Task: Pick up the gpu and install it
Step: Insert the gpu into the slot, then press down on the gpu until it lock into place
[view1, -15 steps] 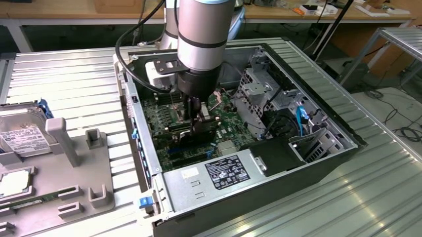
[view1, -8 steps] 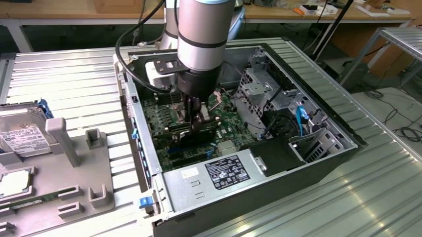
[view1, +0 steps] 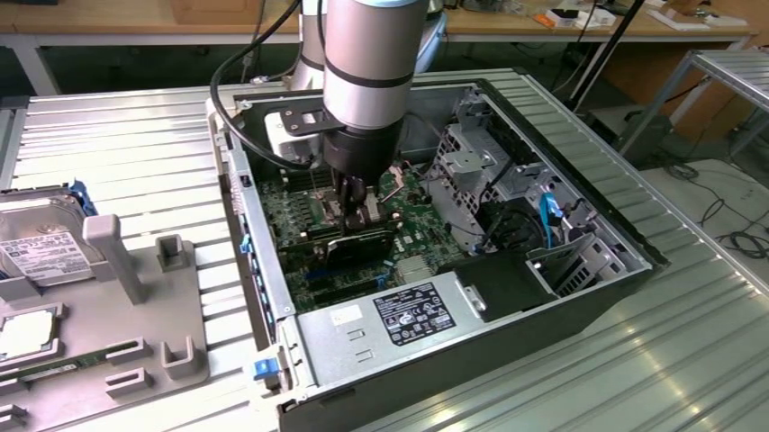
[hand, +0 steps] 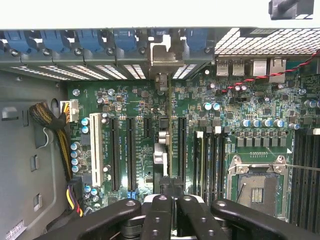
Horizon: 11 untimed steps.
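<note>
The gpu (view1: 358, 245) stands on edge inside the open computer case (view1: 565, 171), on the green motherboard (view1: 294, 211). In the wrist view the gpu (hand: 161, 150) is seen edge-on along an expansion slot, and its silver end bracket (hand: 162, 57) meets the case's rear slot openings. My gripper (view1: 357, 216) reaches straight down into the case. The gripper (hand: 172, 197) has its black fingers (hand: 159, 215) drawn together right over the card's top edge. They do not pinch the card; whether they rest on it is not clear.
A power supply (view1: 409, 310) fills the case's near end and drive cages (view1: 577, 261) line the exterior view's right. A grey parts holder (view1: 132, 297) with a hard drive (view1: 42, 247) sits outside. A CPU socket (hand: 255, 185), a white slot (hand: 97, 150) and a cable bundle (hand: 55, 130) flank the card.
</note>
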Motion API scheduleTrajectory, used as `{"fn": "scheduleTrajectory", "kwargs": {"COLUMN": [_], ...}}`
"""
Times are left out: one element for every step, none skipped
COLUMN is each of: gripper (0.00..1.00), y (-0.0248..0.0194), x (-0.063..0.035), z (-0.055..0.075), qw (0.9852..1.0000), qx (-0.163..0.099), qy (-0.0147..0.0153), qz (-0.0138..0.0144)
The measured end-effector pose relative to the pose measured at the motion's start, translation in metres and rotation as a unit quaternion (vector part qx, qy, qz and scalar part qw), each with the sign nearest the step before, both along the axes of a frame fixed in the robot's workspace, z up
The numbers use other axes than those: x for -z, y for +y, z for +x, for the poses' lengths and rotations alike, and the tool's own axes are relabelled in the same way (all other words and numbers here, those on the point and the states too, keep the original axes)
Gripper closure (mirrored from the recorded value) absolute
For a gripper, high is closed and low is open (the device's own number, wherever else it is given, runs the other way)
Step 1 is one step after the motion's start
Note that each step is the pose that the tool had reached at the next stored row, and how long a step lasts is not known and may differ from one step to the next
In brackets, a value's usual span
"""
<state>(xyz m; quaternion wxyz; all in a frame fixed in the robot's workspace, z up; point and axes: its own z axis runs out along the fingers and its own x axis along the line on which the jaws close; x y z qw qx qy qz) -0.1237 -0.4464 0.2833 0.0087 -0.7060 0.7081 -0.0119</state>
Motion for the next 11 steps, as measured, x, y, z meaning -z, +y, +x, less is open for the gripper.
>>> {"fn": "scheduleTrajectory", "kwargs": {"gripper": [0.89, 0.89, 0.89, 0.89, 0.89, 0.89, 0.89, 0.89, 0.89, 0.89, 0.89], "y": [0.0, 0.0, 0.0, 0.0, 0.0, 0.0, 0.0, 0.0, 0.0, 0.0, 0.0001], "x": [0.0, 0.0, 0.0, 0.0, 0.0, 0.0, 0.0, 0.0, 0.0, 0.0, -0.0001], "z": [0.0, 0.0, 0.0, 0.0, 0.0, 0.0, 0.0, 0.0, 0.0, 0.0, -0.0006], "qw": [1.0, 1.0, 1.0, 1.0, 1.0, 1.0, 1.0, 1.0, 1.0, 1.0, 1.0], "qx": [0.0, 0.0, 0.0, 0.0, 0.0, 0.0, 0.0, 0.0, 0.0, 0.0, 0.0], "qy": [0.0, 0.0, 0.0, 0.0, 0.0, 0.0, 0.0, 0.0, 0.0, 0.0, -0.0009], "qz": [0.0, 0.0, 0.0, 0.0, 0.0, 0.0, 0.0, 0.0, 0.0, 0.0, -0.0003]}}
